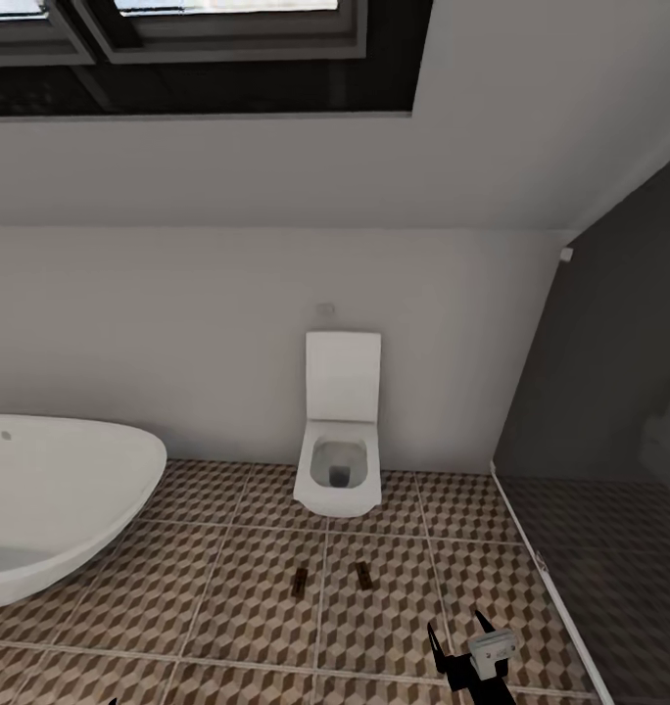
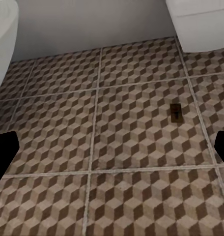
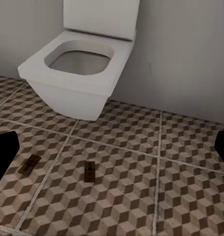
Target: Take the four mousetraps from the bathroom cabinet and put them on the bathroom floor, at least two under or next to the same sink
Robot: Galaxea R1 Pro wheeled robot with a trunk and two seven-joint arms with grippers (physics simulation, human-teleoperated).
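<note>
Already down on the cube-patterned brown, beige and white tiled bathroom floor [image 1: 227,587], two small flat tan wooden mousetraps with dark wire parts lay side by side in front of the white square-bowled toilet [image 1: 340,460], the left one [image 1: 300,584] and the right one [image 1: 363,575] set a little apart on neighbouring tiles. Your right wrist camera caught the same pair, one [image 3: 90,171] near the middle of a tile and the other [image 3: 27,164] just across a grout line, both well short of the toilet's base [image 3: 77,83]. Your left wrist camera showed a single trap [image 2: 176,112] lying flat on open tile.

Your right hand [image 1: 462,636] hung low over the floor at the head view's lower edge, its black fingers spread and holding nothing; your left hand's fingers [image 2: 4,152] stood wide apart at the frame's edges, likewise empty. To the left, the oval white bathtub [image 1: 51,499] curved into view; the sink and the cabinet were not in sight.

Judging by their look, you were dealing with light, stiff little boards, thin enough to sit nearly flush with the tile and likely to skate away if nudged. The wire parts looked delicate and possibly sprung, so the safer hold would probably have been across the short width of the wooden base, pinched at its long edges, with the fingers brought straight down.
</note>
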